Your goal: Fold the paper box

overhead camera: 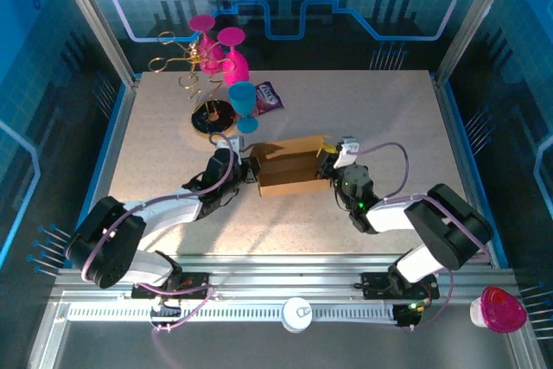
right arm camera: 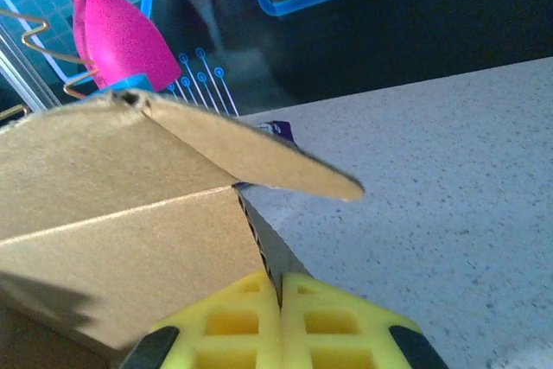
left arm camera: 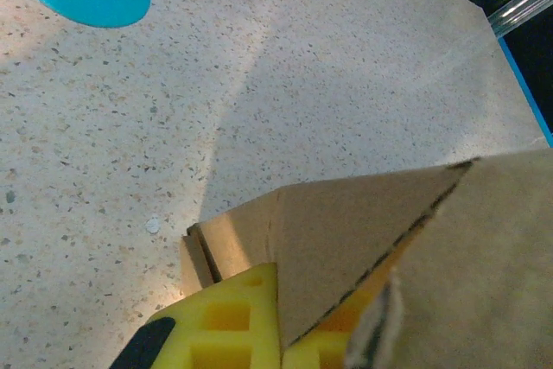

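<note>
Top external view: the paper box (overhead camera: pixel 292 170) lies on the table (overhead camera: pixel 389 127), half-formed (end flap loose). Left hand (overhead camera: pixel 248 170) and right hand (overhead camera: pixel 327 167) each clamp one end; tucking the flap probably needs one freed.

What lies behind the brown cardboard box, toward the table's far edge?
Behind the brown cardboard box: a blue plastic goblet, a purple packet, a black disc and pink goblets. The strip right against its far wall is bare.

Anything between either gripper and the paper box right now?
Nothing visible. The left gripper and the right gripper are each shut on an end of the paper box; the blue glass stands apart beyond it.
</note>
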You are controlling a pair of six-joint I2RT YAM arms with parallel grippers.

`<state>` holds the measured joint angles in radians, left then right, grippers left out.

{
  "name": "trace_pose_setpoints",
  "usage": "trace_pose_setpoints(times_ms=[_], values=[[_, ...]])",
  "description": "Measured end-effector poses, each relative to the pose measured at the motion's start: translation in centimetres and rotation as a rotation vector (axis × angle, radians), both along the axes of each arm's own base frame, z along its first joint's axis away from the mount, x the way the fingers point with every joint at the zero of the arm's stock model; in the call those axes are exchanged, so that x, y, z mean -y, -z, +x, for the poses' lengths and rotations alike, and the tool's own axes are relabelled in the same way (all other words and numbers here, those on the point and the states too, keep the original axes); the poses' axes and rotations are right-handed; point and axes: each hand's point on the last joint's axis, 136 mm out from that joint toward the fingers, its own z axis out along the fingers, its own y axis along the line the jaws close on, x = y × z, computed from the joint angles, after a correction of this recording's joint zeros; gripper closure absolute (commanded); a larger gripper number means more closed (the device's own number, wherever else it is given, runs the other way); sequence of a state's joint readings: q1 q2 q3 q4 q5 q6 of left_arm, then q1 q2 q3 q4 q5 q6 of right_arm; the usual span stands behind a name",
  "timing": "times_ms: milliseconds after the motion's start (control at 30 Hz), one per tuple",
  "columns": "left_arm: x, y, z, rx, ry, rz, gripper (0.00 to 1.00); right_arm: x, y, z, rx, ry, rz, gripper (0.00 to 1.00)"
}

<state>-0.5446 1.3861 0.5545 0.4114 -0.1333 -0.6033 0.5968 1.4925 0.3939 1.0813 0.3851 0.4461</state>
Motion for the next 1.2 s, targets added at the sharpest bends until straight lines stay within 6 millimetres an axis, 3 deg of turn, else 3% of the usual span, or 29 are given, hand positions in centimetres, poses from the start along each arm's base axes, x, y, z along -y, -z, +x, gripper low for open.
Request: trace_pose_setpoints(times_ms=[400,700,933,1200], values=[[0.3,-0.1,-0.5,0.014,-0.018,0.032,1.00,0.4,1.1,-0.7,-0.056,0.001,-0.020,1.00],[1.2,0.6,-2.1,0.057,-0.023,0.078,1.00,1.4,2.1,-2.9,-0.103,-0.007,-0.028,0.67],[2.0,0.8,-3.3,0.106,-0.031,0.137,1.00,2.6,0.5,-4.6,-0.142,0.018,0.020,0.43],[2.5,1.2,-3.6,0.143,-0.067,0.185,1.00,4.4,-0.2,-8.6,-0.278,0.062,0.178,0.34]])
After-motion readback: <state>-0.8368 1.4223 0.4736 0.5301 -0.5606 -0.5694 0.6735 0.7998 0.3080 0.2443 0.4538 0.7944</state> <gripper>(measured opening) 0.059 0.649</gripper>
